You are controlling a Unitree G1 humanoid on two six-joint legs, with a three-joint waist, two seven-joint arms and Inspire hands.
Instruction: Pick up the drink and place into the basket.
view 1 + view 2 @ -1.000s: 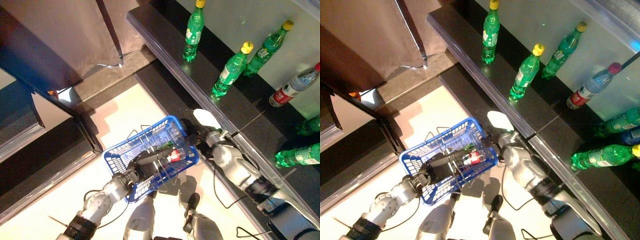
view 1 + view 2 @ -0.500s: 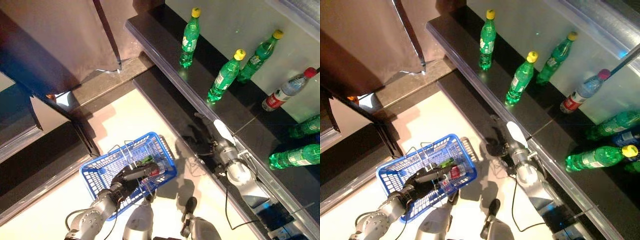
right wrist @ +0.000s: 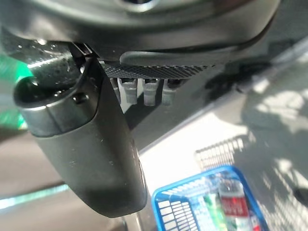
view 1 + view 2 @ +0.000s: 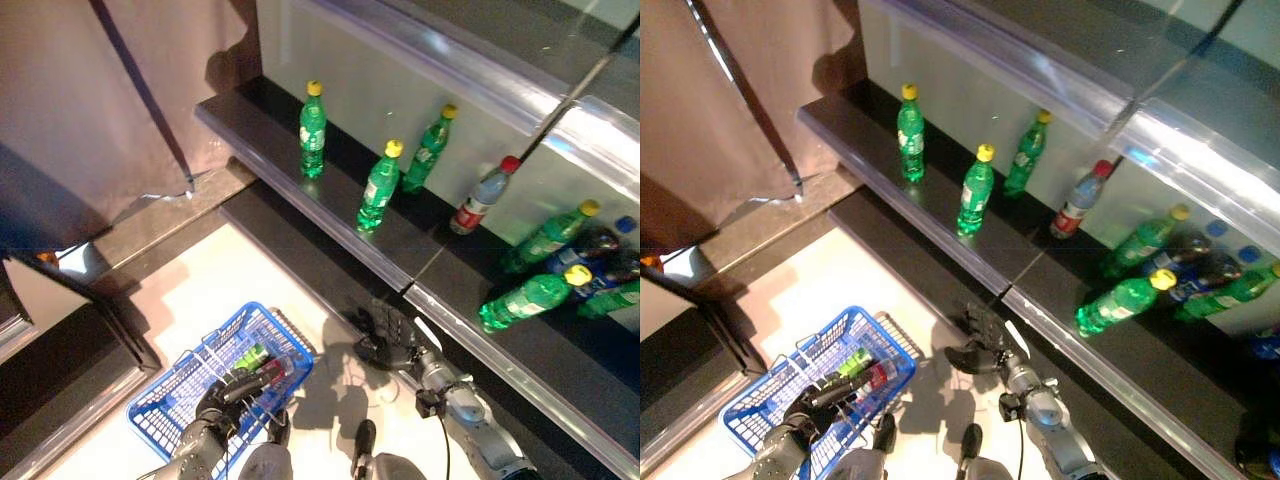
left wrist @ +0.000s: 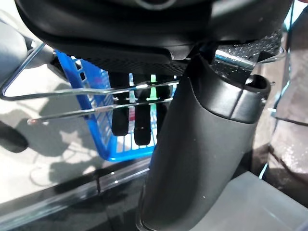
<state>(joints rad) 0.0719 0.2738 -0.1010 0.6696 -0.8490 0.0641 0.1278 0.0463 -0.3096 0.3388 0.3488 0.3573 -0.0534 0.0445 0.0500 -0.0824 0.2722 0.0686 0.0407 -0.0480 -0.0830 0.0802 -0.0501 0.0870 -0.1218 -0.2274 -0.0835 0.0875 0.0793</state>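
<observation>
The blue basket (image 4: 183, 392) hangs low at the left, and my left hand (image 4: 226, 392) is shut on its thin wire handles (image 5: 91, 102). A green drink (image 4: 249, 357) and a drink with a red label (image 4: 275, 372) lie inside it. They also show in the right wrist view, the red-labelled one (image 3: 234, 202) beside the green one (image 3: 210, 204). My right hand (image 4: 387, 336) is open and empty, its fingers spread. It is held to the right of the basket, near the lower black ledge (image 4: 300, 262).
A black shelf (image 4: 268, 135) runs along the wall. On it stand green bottles (image 4: 313, 116) (image 4: 380, 186) (image 4: 432, 150) and a clear bottle with a red cap (image 4: 480, 196). More green bottles (image 4: 528, 301) lie further right. A brown curtain (image 4: 90, 120) hangs at the left.
My right hand has drawn back from the basket's rim to the right, empty. The basket has dropped lower left with the drinks in it. The camera has tilted up along the shelf.
</observation>
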